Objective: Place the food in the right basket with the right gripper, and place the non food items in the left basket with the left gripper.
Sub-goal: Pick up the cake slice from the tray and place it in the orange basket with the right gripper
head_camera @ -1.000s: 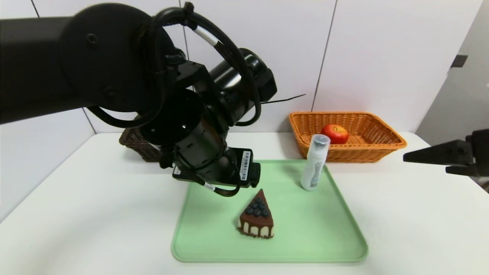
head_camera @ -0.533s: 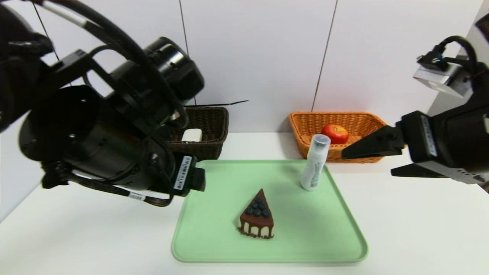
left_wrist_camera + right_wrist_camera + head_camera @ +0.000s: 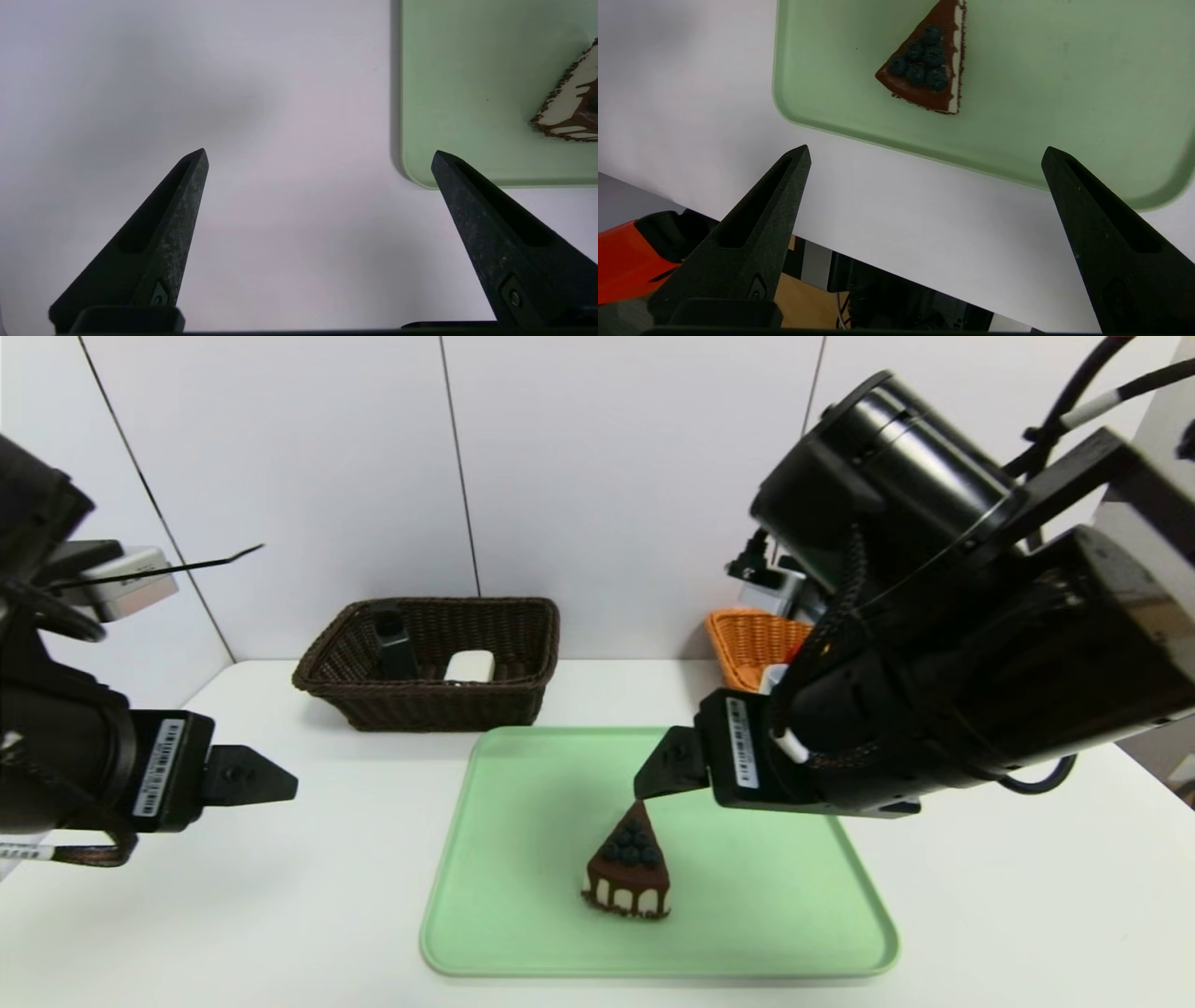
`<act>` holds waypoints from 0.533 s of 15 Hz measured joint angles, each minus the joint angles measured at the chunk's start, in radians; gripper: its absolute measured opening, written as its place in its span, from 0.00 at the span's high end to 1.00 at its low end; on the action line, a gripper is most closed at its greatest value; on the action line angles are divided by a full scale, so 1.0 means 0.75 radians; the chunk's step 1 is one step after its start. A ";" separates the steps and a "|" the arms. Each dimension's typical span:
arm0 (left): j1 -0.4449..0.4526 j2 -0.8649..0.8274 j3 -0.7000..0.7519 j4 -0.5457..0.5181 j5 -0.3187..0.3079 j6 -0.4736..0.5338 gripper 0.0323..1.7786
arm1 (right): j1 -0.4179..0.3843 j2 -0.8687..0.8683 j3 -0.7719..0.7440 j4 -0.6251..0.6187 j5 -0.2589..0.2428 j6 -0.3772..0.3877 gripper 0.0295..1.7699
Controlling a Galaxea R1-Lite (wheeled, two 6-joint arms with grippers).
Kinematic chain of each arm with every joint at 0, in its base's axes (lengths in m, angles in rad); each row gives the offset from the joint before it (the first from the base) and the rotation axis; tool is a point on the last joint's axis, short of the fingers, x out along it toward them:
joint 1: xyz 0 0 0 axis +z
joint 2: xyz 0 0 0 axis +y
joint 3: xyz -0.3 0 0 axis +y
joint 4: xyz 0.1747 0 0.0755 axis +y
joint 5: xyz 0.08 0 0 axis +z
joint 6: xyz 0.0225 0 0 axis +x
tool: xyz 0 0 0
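R pincer (image 3: 926,147), jaws wide w/ nothing between, hangs nr cake slice (image 3: 627,863), which sits twd tray's (image 3: 653,967) front edge; descending off-centre could, by judgement, smear drips or dislodge blueberries. L pincer (image 3: 320,149), wide, moves away beyond tray's L edge.

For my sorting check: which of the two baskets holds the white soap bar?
The dark brown wicker basket; the other basket is orange-tan.
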 joint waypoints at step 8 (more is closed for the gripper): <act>0.094 -0.212 0.078 0.003 -0.012 0.017 0.05 | 0.060 0.320 -0.150 0.007 -0.045 0.044 0.03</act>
